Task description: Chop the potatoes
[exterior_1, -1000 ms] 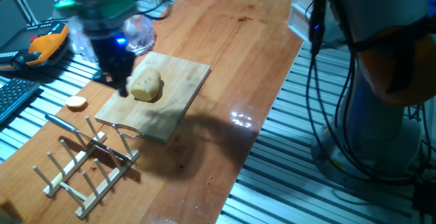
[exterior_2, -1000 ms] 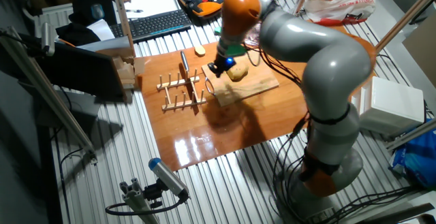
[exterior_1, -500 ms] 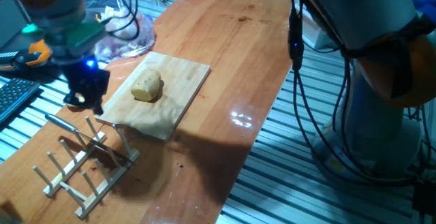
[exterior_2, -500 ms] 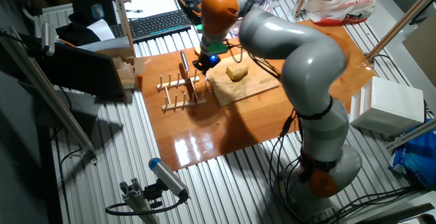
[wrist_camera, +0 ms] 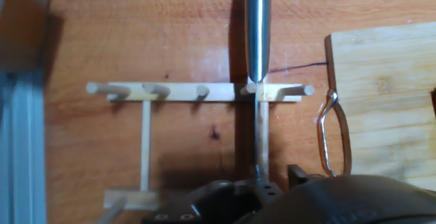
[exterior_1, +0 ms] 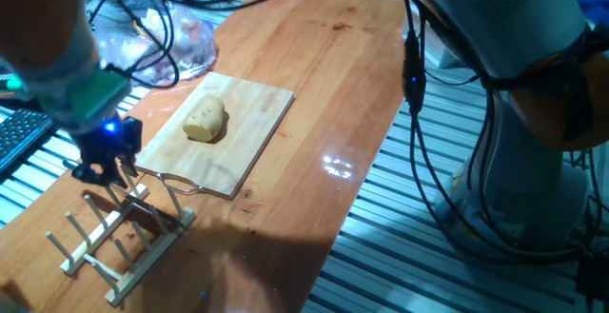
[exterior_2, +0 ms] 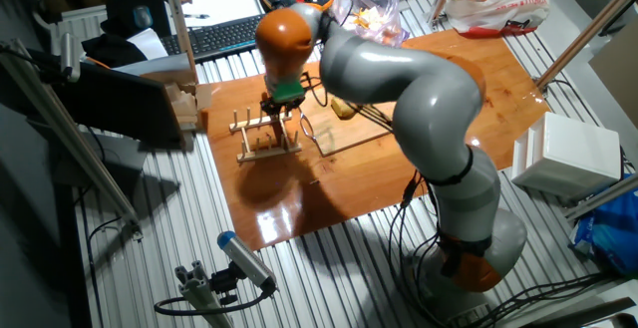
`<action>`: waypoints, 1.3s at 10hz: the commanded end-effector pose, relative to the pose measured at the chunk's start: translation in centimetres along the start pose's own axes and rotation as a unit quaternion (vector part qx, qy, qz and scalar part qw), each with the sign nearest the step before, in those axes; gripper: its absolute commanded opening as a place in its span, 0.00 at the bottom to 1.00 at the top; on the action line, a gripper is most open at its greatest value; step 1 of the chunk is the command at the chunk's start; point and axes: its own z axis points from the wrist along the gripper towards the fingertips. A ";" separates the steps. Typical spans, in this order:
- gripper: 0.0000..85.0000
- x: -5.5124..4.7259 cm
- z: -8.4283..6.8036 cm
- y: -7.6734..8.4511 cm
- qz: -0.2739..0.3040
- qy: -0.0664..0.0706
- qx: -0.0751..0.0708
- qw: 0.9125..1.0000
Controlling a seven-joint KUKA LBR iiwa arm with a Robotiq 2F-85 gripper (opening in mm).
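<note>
Swinging away from the pale wooden chopping board (exterior_1: 224, 132), the black two-finger gripper (exterior_1: 103, 164) now hovers over the wooden peg rack (exterior_1: 119, 232); jaw slightly open. Steel-handled knife (wrist_camera: 257, 33) lies dead ahead on that rack, handle along the view, while the pale yellow-tan oval potato (exterior_1: 204, 120) sits on the board beyond the rack.

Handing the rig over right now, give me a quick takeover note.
Gripper: low over the wooden peg rack, right above the knife lying in it; nothing visibly held, and the fingers are slightly open.
Potato: one lump on the cutting board, one end cut flat.
The board's own wire-loop handle is at its edge nearest the rack.
Done: arm is positioned over the knife.
Left: grasp the knife, carry it to the board, chop the potato.
</note>
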 end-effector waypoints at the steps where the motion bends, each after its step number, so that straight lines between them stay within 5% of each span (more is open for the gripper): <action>1: 0.40 0.0 0.4 0.2 0.004 -0.003 0.004 1.000; 5: 0.40 -0.8 2.4 0.4 0.012 -0.006 -0.003 1.000; 8: 0.40 -1.3 3.7 0.4 -0.003 -0.023 0.015 1.000; 13: 0.40 -1.7 5.9 -0.3 -0.012 -0.036 0.011 0.999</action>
